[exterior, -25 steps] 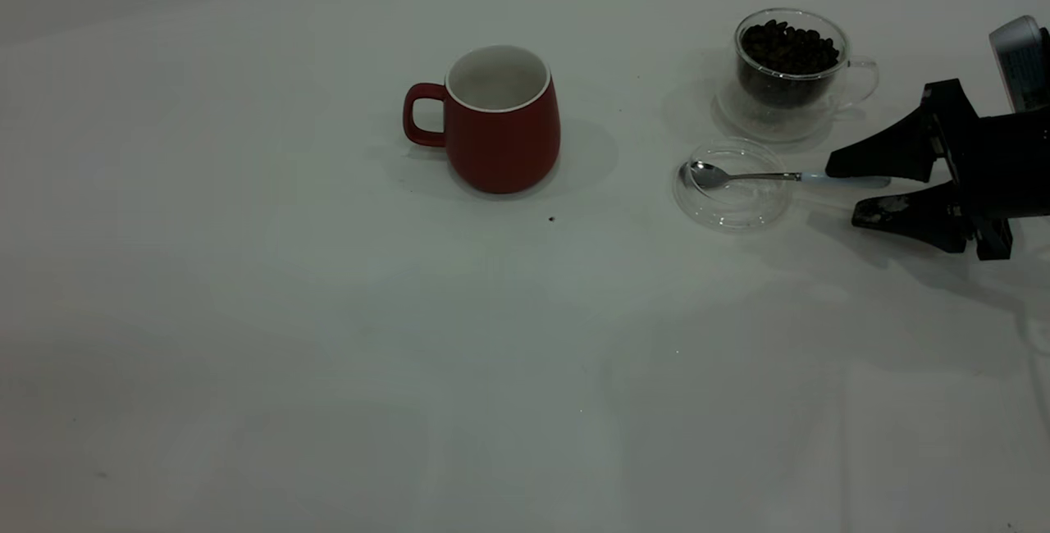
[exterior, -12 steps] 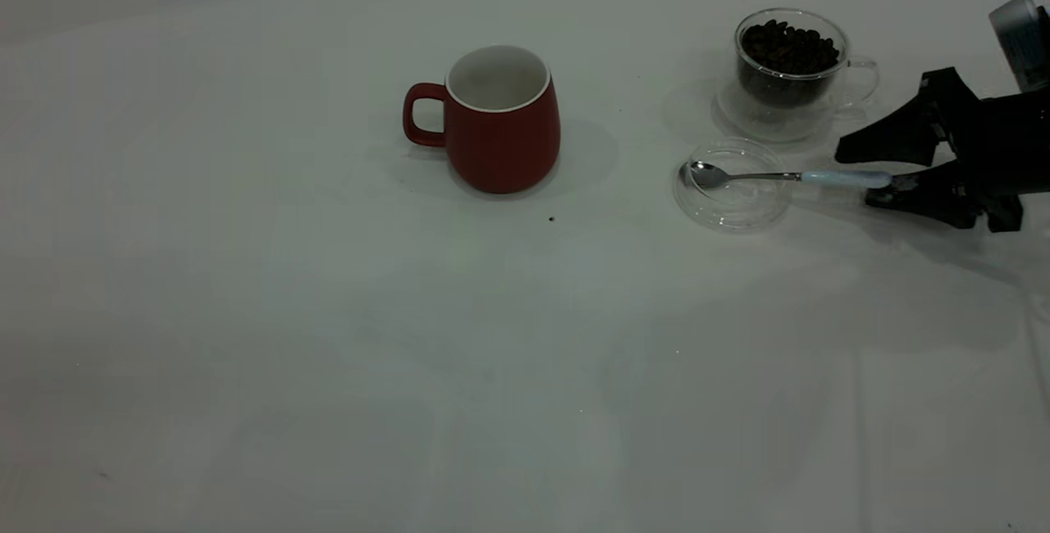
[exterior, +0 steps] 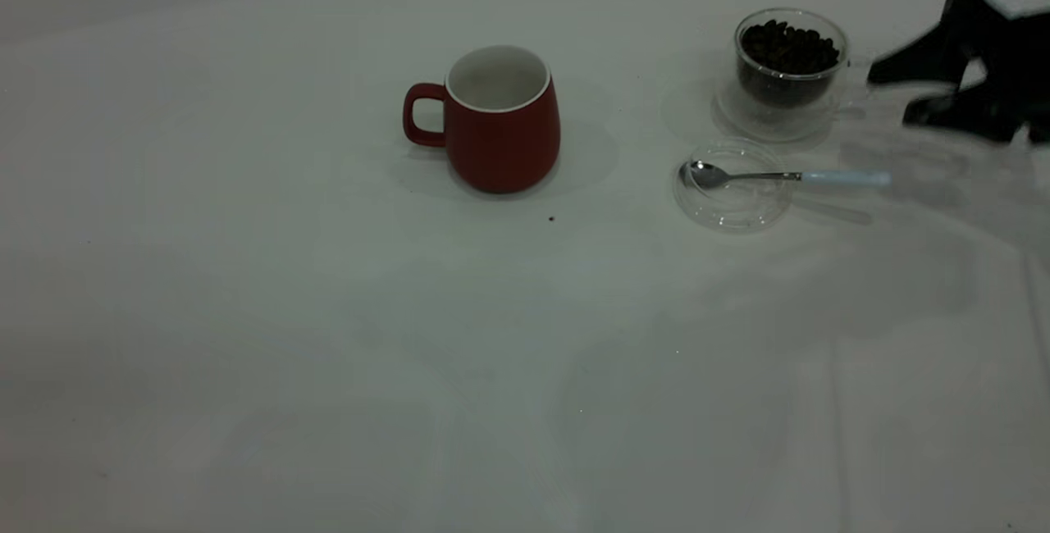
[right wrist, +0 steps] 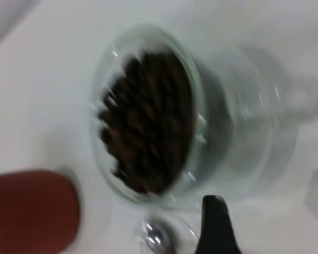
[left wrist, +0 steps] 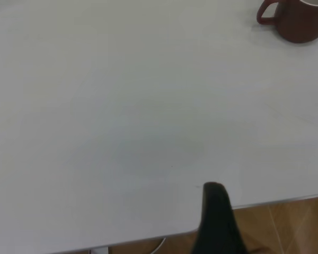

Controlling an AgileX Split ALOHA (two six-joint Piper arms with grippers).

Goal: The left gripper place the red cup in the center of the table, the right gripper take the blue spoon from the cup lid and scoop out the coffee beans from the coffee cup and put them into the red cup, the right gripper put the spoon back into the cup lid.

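My right gripper hangs empty w/ fingers spread, near the bench's far right corner beside the coffee cup. Blue spoon lies w/ bowl in the cup lid, handle jutting toward the right edge: light, stiff, slick, so I'd pinch the handle. Red cup mid-bench; lots of bare bench between. Left gripper at the near edge, can't tell its state.

1. A clear, round glass coffee cup fills most of the right wrist view, seen from above and blurred.
2. Dark brown coffee beans fill it close to the rim.
3. A matte red cup shows partly at one corner, apart from the glass cup.
4. The shiny metal bowl of a spoon sits at the edge, just beside a black gripper finger.
5. All rest on a white table.
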